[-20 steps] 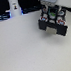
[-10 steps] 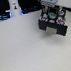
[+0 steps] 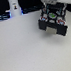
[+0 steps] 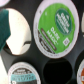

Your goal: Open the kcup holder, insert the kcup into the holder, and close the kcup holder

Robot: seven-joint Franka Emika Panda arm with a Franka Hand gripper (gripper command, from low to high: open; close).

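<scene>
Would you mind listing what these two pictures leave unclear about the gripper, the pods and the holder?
- Gripper: the exterior view is too blurred and small to show its jaws; only a teal finger pad appears in the wrist view.
- Kcup holder: the arm covers its top in the exterior view.
- Green-topped kcup: the wrist view shows only its lid; its print is blurred.
- Neighbouring pod: cut off by the wrist view's edge.

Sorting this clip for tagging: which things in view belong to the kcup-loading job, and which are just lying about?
Job things:
- kcup holder, black, at the exterior view's right, tray with round slots
- green-topped kcup, sitting in a slot
- claw, over the holder; open or shut unclear

Lying about:
- tall white post, at the back
- white table
</scene>
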